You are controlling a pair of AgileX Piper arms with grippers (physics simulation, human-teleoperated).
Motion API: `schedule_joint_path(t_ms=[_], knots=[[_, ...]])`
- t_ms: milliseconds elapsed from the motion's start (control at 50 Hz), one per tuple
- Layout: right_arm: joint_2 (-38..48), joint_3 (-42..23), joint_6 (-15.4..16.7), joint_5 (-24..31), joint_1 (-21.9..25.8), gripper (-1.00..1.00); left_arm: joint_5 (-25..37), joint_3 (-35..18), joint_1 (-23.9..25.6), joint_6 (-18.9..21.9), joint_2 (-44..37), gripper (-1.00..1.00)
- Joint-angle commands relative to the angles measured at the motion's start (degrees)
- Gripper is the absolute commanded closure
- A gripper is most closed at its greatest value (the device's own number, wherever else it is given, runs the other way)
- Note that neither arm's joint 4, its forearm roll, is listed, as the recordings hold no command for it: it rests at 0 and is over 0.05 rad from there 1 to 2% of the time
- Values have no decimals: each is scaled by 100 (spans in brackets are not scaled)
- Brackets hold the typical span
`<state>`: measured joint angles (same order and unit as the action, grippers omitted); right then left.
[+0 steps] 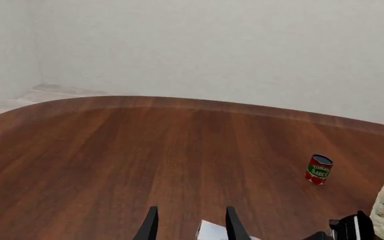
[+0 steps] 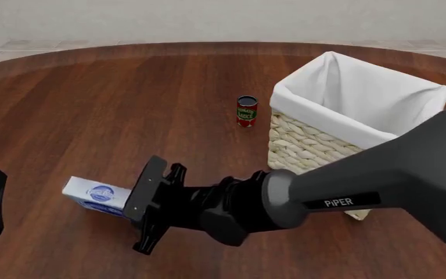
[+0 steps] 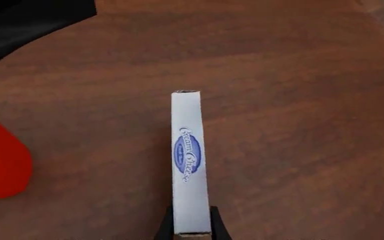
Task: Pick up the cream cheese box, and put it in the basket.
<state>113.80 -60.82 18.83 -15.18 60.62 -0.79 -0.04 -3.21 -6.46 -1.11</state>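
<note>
Jaws of our right gripper (image 3: pixel 191 231) clamped on the near end of the cream cheese box (image 2: pixel 95 196), near-left on the bench (image 2: pixel 91 104); left gripper (image 1: pixel 188 225) apart, idle; risk: thin end-grip may slip or pivot swinging to the basket (image 2: pixel 347 131) far-right.

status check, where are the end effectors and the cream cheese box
Right end effector closed around cream cheese box end. Left end effector open, idle. Basket right of box; tomato sauce can clear.

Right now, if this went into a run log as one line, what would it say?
stage: grasping | right gripper: fingers either side of cream cheese box, box on table | left gripper: open, idle | basket: no box inside
</note>
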Motion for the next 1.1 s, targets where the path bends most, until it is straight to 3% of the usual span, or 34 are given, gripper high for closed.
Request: schedule_joint_path(t_ms=[20,1100], knots=[[-234,64,-42,-18,30,100,-42,0,-1,1,-38,-100],[-1603,839,-245,-134,93,100,-39,-1,38,40,-23,-100]])
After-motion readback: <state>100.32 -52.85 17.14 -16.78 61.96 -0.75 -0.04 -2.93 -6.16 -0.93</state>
